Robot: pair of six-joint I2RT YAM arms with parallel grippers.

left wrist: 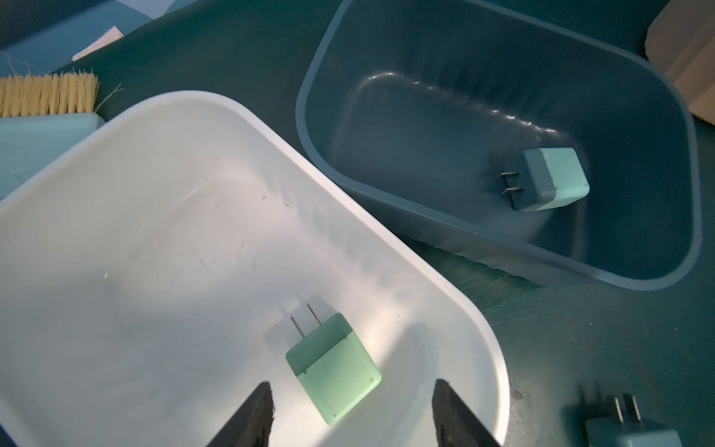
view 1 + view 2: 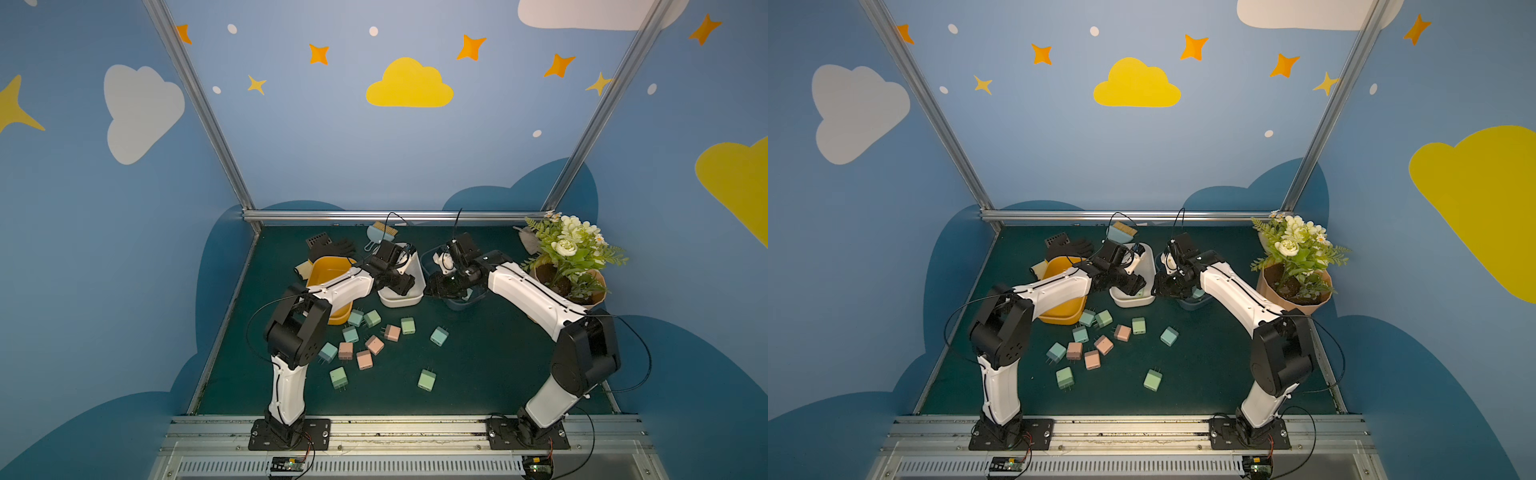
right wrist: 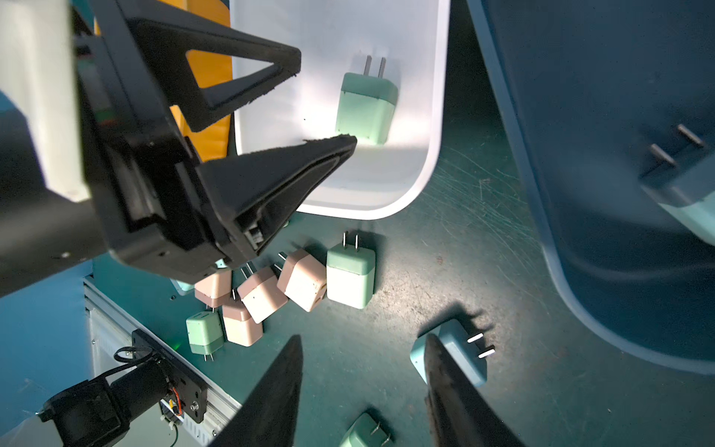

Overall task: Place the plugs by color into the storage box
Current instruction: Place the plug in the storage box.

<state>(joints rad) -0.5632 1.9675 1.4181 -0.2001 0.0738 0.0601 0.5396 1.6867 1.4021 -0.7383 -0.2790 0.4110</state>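
Several pink, green and blue plugs (image 2: 375,345) lie loose on the green mat in both top views. One green plug (image 1: 334,367) lies flat in the white storage box (image 1: 456,294), free of my left gripper (image 1: 353,383), which hangs open just above it. A blue plug (image 1: 553,178) rests in the blue storage box (image 1: 309,127). My right gripper (image 3: 363,336) is open with nothing between its fingers, high over the mat beside the blue box, with a blue plug (image 3: 460,348) next to one finger. In a top view both grippers sit close together, left (image 2: 401,286) and right (image 2: 436,289).
A yellow storage box (image 2: 328,266) sits under the left arm. A brush (image 2: 382,232), a black glove (image 2: 332,249) and a dark block (image 2: 318,240) lie at the back. A potted flower bunch (image 2: 569,266) stands at the back right beside the right arm.
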